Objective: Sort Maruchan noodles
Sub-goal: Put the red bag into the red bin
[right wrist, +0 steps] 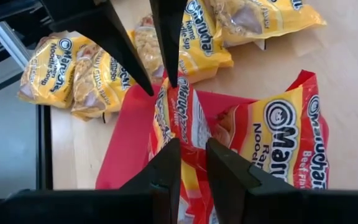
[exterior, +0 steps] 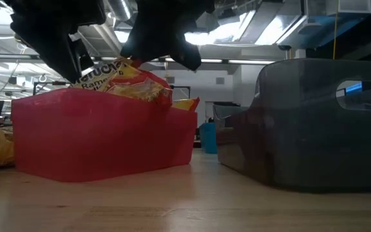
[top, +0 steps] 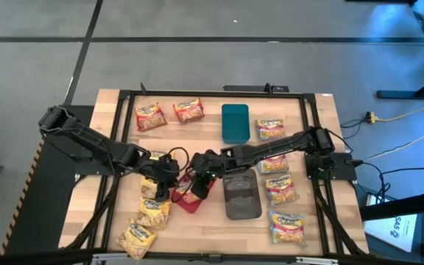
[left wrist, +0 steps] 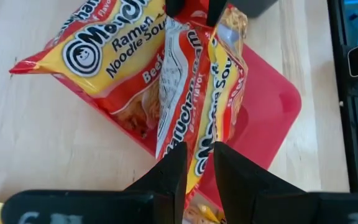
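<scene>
Yellow packets (top: 147, 221) lie on the wooden table (top: 109, 147) at the left front, just beside the red tray (top: 191, 200). Left gripper (left wrist: 194, 160) and right gripper (right wrist: 191, 152) meet over that tray, each part open around an opposite edge of one red Maruchan packet (left wrist: 194, 93) standing upright in it; a second red packet (left wrist: 104, 53) leans on the rim. Grey tray (top: 241, 195), teal tray (top: 235, 122) and blue-and-pink packets (top: 282, 206) follow rightward, concrete floor (top: 197, 44) beyond.

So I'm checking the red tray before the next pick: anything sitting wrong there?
Yes. One red packet stands on edge in the red tray, between the part-open fingers of both the left gripper and right gripper; another overhangs the rim.
</scene>
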{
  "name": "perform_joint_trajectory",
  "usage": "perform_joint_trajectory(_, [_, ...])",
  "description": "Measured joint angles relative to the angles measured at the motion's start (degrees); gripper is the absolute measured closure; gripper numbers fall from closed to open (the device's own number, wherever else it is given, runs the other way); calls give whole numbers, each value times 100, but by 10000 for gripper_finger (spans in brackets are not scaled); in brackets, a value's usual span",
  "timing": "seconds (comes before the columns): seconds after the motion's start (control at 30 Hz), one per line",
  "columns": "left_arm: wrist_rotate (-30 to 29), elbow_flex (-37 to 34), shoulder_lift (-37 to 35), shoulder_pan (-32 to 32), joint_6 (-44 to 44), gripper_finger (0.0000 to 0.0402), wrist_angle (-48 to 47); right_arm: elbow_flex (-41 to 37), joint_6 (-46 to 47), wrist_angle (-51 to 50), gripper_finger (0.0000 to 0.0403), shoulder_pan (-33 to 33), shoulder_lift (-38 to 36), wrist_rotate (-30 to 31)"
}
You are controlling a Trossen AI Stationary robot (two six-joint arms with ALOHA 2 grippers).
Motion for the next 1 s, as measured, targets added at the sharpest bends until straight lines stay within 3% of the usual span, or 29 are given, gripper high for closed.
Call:
perform_joint_trajectory(0.7, [145, -2, 562, -10, 184, 339, 361, 0, -31, -160, 332, 7, 2, -86])
perform_joint_trajectory(0.9, [71, -2, 549, -11, 294, 393, 350, 0, -26, -169, 381, 7, 2, -84])
perform_joint_trajectory(1.0, [-23, -2, 549, -11, 315, 399, 340, 0, -17, -174, 397, 7, 2, -72])
